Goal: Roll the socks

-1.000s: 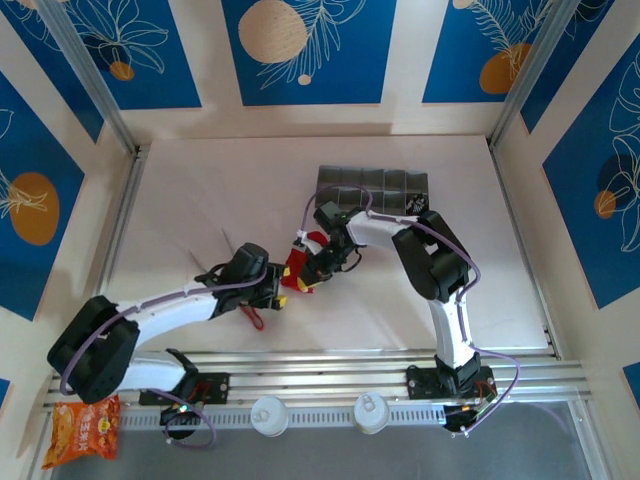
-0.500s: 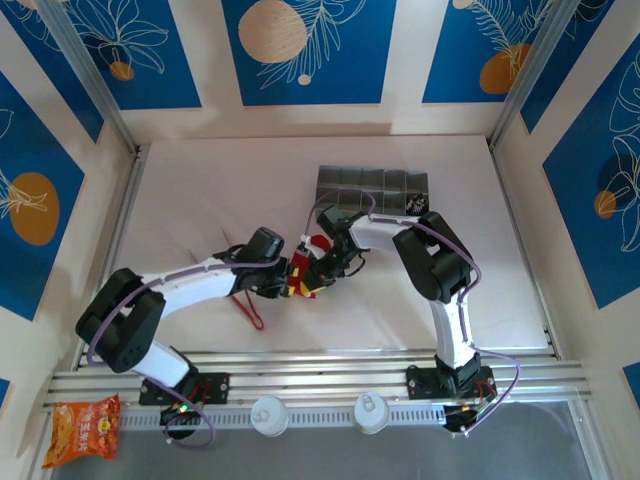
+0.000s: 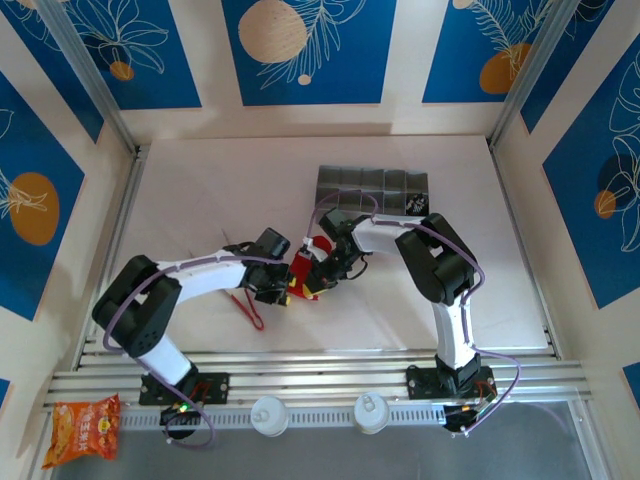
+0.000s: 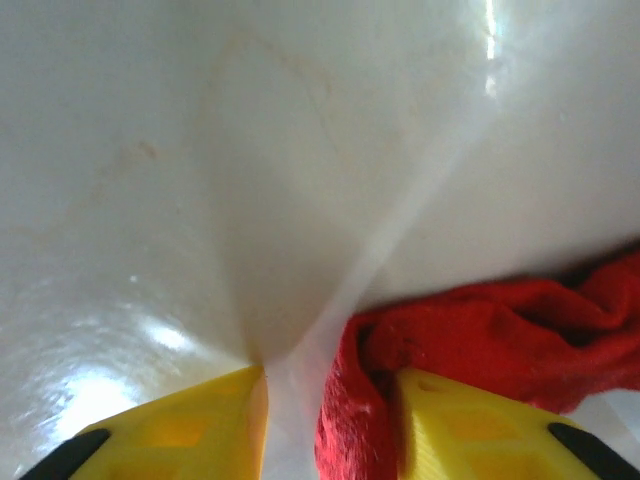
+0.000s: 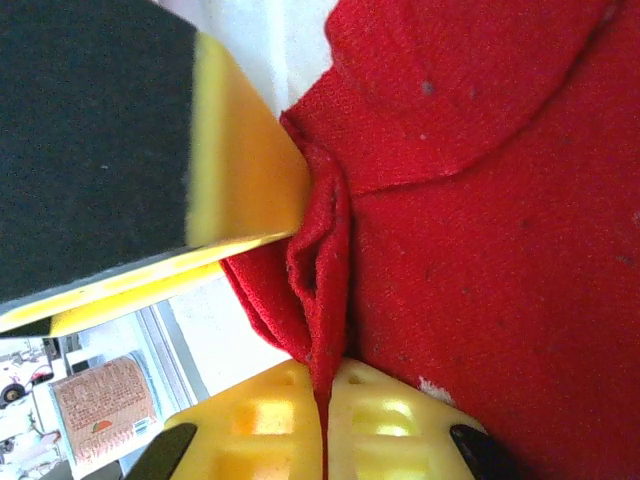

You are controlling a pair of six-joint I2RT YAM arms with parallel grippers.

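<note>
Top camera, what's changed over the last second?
The left tool came down beside the red sock, and is now open around a fold of it. The right tool stayed clamped on the red sock; the compartment tray and tongs did not move.

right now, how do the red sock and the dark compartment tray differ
The red sock is bright red; the dark tray is grey with compartments. The red sock is bunched up and pinched between the fingers of the right gripper; the dark tray lies flat and untouched farther back. The dark tray covers more table than the red sock. Only the red sock is soft fabric; both are on the white table.
</note>
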